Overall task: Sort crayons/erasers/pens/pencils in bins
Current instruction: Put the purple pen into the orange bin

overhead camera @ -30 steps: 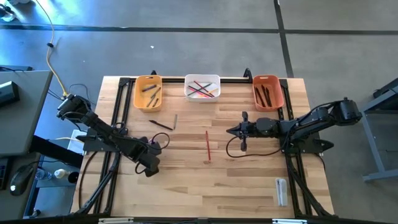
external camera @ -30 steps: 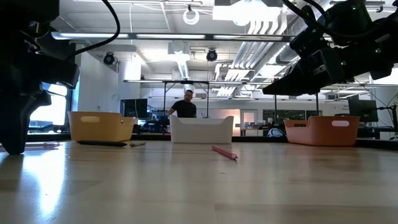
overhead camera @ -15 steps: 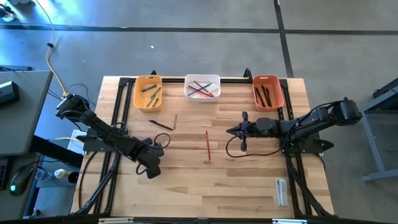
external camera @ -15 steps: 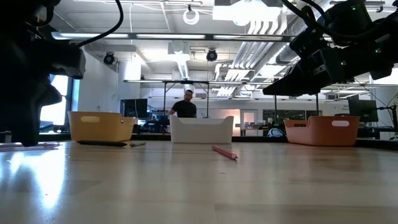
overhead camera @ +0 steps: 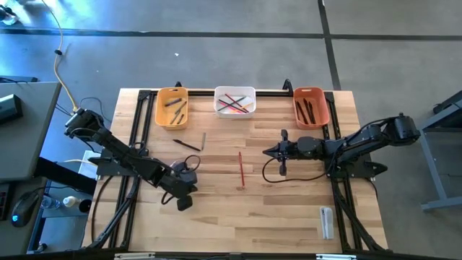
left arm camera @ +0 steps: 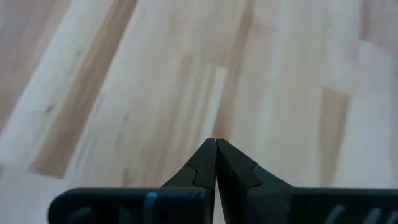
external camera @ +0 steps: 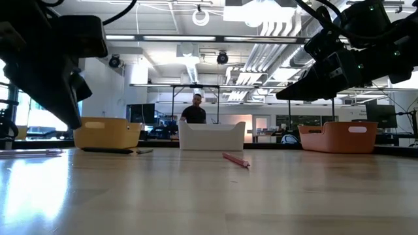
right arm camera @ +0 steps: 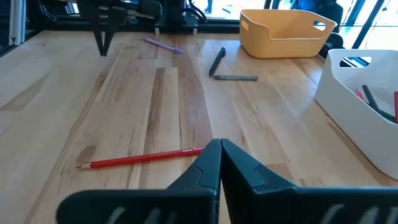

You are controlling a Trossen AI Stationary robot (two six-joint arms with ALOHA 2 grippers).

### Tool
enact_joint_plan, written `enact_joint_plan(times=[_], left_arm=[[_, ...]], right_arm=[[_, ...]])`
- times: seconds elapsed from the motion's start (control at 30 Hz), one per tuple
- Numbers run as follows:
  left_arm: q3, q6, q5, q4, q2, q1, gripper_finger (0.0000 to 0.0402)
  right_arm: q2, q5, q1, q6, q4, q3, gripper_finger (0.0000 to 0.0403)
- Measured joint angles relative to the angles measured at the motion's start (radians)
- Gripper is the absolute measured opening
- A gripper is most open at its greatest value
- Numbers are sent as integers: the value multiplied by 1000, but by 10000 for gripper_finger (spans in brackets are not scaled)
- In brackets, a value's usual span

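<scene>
No readable writing on anything you have here. The red pencil [overhead camera: 241,170] lies flat mid-table, long axis running from the near edge toward the bins; thin, straight stick on pale wood planks [overhead camera: 216,217]. A black pen [overhead camera: 187,144] lies slanted near the yellow-orange bin [overhead camera: 159,108]. White bin [overhead camera: 234,91] and red-orange bin [overhead camera: 322,108] are smooth plastic with rounded corners. Left gripper [overhead camera: 183,203] pressed together, empty, over bare table. Right gripper [overhead camera: 268,152] pressed together, just beside the pencil.

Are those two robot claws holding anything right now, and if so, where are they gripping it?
Nothing is held. The left gripper and the right gripper are both shut on nothing, above the table; the red pencil lies loose on the wood.
</scene>
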Motion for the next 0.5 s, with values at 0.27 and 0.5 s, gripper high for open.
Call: enact_joint_plan(times=[0.27, 0.5], left_arm=[[82, -7, -22, -421, -24, 72, 0], [94, -60, 75, -650, -66, 257, 10]], right_arm=[[0, 0, 0, 2, 9, 0, 0], [0, 0, 0, 19, 8, 0, 0]])
